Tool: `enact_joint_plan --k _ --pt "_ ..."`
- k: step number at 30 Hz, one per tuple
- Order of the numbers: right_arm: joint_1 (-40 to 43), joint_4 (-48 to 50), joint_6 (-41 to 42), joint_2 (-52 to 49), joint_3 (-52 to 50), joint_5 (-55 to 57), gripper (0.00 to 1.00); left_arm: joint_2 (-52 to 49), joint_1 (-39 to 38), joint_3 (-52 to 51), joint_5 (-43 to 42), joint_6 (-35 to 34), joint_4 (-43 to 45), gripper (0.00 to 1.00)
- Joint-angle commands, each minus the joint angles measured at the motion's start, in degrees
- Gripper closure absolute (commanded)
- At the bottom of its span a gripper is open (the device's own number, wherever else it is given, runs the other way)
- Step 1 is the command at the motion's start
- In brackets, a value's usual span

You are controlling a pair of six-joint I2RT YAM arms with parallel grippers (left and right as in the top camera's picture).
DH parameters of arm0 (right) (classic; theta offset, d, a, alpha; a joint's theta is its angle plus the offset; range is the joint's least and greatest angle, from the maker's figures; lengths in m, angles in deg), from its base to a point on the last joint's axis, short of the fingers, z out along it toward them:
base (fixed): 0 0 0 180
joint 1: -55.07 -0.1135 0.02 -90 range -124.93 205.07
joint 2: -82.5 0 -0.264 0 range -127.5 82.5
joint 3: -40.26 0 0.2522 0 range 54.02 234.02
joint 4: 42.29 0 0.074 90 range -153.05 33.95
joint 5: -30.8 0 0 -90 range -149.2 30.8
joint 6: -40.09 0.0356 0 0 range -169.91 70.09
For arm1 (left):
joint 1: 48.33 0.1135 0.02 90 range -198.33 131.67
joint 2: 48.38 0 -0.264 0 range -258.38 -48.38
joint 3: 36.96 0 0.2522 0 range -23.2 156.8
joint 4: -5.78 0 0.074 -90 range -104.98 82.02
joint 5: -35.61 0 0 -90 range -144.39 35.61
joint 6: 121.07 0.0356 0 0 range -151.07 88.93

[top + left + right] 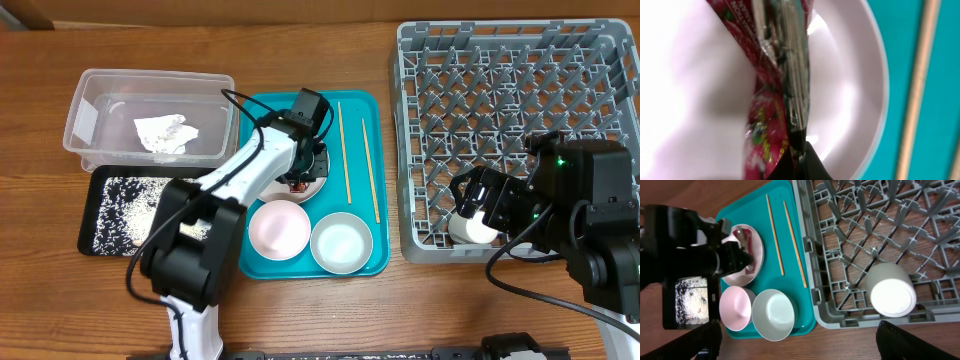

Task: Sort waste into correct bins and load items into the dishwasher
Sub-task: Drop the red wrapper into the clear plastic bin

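Left claw (799, 162) is clamped on the wrapper (767, 120), which lies on the plate (855, 75). The foil is likely light, crinkly and slippery: pinch a bunched fold. Right claw (474, 205) stands wide, empty.

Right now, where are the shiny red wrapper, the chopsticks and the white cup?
shiny red wrapper (762, 132), left wrist view, on its red printed part.
chopsticks (343, 150), overhead view, middle of the left stick.
white cup (895, 299), right wrist view, its round white end.

Wooden table (300, 50) bearing clear tub (150, 78), black tray (97, 200), teal tray (352, 120) and grey dish rack (404, 150)
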Motion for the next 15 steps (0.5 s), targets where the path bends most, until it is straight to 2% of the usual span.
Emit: enact_joint_plan --k 1,7,10,11,12,13,15 --pt "0.2 0.2 -0.3 0.3 0.5 0.6 0.00 9.7 2.2 5.7 5.4 1.2 -3.0 0.96" --pt "0.2 0.1 -0.3 0.3 0.5 0.5 0.00 16.8 12.1 9.1 13.9 1.1 -8.0 0.96" --pt "0.2 0.1 -0.3 0.3 0.5 0.5 0.00 15.8 20.5 8.9 12.7 1.2 -8.7 0.96" --pt "0.2 0.1 -0.3 0.3 0.5 0.5 0.00 15.3 22.1 8.9 11.5 2.1 -8.6 0.89" --pt "0.2 0.2 -0.3 0.3 0.5 0.5 0.00 14.5 23.6 8.9 9.7 3.9 -8.0 0.75" --pt "0.2 0.2 -0.3 0.3 0.5 0.5 0.00 13.8 24.7 8.9 7.9 5.7 -7.6 0.53" --pt "0.2 0.2 -0.3 0.3 0.5 0.5 0.00 12.9 26.1 8.9 5.5 8.5 -6.9 0.23"
